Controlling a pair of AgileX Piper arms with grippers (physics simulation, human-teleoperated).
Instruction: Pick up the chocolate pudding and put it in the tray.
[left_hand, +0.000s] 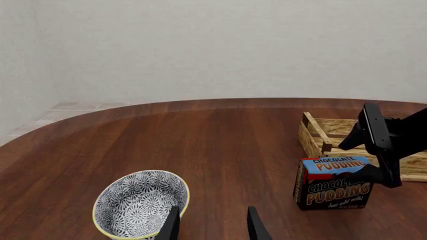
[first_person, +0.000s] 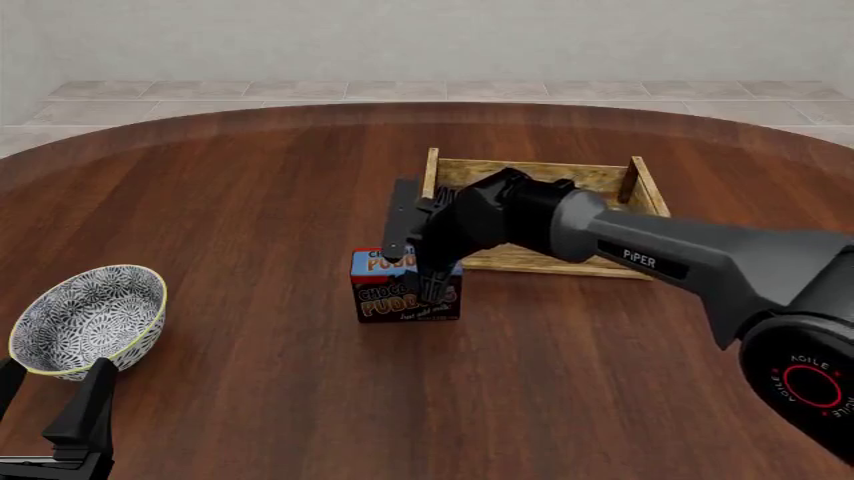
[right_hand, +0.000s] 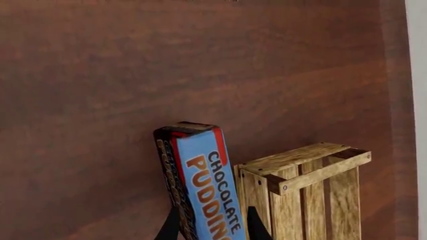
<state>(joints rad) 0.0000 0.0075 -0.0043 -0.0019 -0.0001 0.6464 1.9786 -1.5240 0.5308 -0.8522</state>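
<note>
Reaching from the right, our right gripper (first_person: 424, 262) has its jaws straddling the chocolate pudding (first_person: 404, 296), upright on the worktop (first_person: 267, 180) just before the tray (first_person: 638, 185); clenched or not, we cannot tell.

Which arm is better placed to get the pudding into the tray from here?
Right. The right gripper is already down at the chocolate pudding, its fingers straddling the carton, beside the tray. The left gripper hangs open near the bowl, far off.

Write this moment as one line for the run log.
right pincer: astride chocolate pudding | pudding: on table, outside tray | left pincer: open, beside bowl
</note>
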